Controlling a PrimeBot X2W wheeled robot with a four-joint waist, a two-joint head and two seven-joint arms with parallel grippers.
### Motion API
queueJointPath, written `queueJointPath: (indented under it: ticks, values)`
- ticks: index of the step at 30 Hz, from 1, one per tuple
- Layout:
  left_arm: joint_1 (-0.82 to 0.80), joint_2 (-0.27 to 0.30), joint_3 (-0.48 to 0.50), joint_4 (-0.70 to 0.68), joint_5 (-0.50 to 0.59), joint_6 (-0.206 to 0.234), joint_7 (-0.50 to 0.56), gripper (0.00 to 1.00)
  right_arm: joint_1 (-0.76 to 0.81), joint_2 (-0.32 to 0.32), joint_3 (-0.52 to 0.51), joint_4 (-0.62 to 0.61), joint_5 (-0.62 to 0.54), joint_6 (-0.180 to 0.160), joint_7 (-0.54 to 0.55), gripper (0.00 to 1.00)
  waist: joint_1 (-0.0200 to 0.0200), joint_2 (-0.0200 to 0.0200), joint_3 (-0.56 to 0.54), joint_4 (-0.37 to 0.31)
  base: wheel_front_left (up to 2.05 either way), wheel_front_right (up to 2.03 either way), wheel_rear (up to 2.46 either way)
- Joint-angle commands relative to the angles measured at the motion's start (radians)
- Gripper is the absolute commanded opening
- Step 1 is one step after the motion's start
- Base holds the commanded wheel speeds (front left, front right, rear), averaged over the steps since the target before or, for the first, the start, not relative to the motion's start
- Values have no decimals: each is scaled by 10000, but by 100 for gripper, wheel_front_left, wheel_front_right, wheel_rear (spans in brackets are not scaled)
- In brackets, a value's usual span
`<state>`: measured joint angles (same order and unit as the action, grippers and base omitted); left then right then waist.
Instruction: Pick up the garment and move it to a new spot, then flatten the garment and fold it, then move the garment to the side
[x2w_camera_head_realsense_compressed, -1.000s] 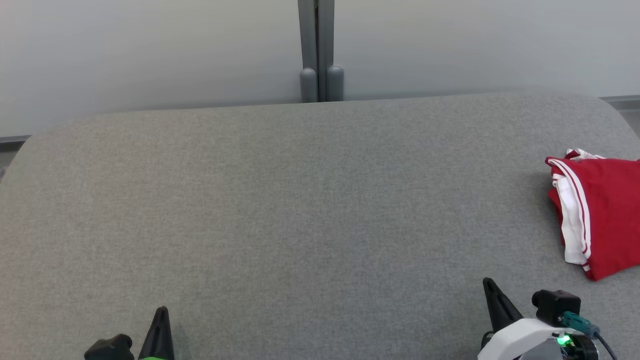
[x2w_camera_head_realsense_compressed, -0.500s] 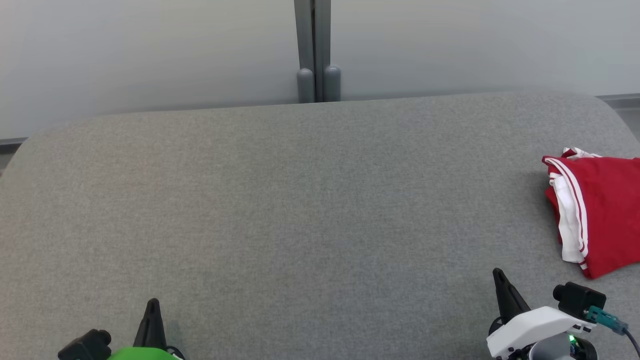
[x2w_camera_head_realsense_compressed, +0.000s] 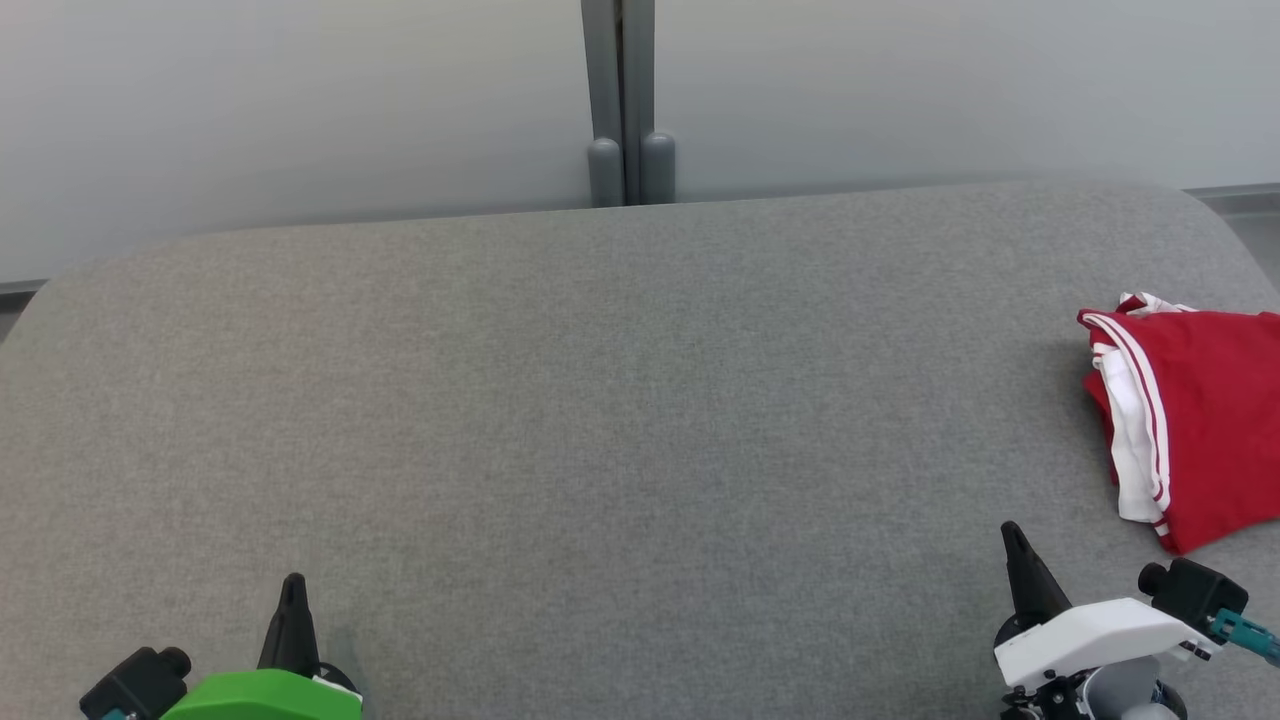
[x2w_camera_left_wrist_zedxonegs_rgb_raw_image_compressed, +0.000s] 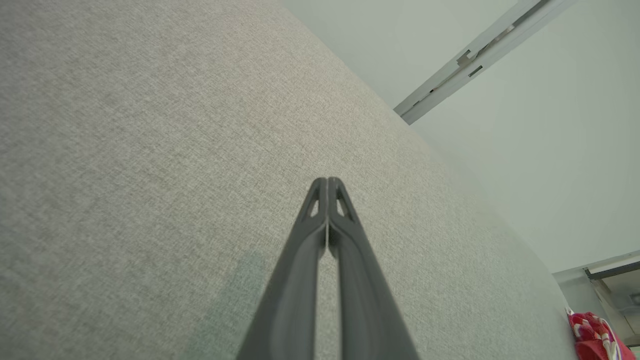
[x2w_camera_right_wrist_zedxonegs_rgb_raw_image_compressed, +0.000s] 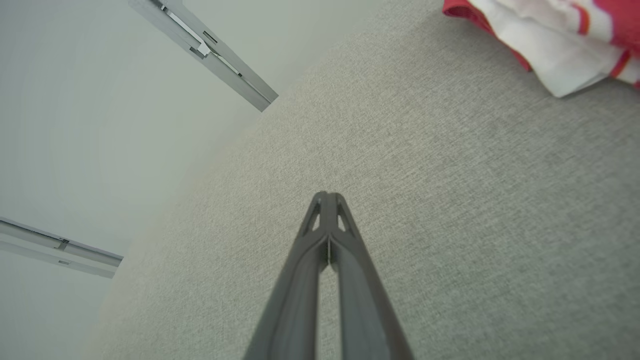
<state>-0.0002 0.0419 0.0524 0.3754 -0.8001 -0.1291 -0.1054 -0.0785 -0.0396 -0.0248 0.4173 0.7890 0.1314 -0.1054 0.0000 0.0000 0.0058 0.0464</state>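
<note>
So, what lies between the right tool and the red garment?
Nothing: only bare grey surface lies between the right tool and the garment, as the head view shows.

No legible text, label, brand, number or sign in any view. No readable print or tag on the garment (x2w_camera_head_realsense_compressed: 1205, 420).
</note>
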Motion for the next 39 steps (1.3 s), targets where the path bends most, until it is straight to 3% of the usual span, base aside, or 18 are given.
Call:
queueJointPath:
  ticks: [1, 39]
  values:
    - [-309, 59, 54, -184, -310, -8, 67, 0, -218, -61, -63, -211, 352, -4, 96, 0, 0, 0, 0, -7, 0, 0, 0]
    - [-771, 92, 360, -794, -4431, -17, 1203, 0, -291, -99, -509, -1038, 4505, -7, 1212, 0, 0, 0, -12, -203, 0, 0, 0]
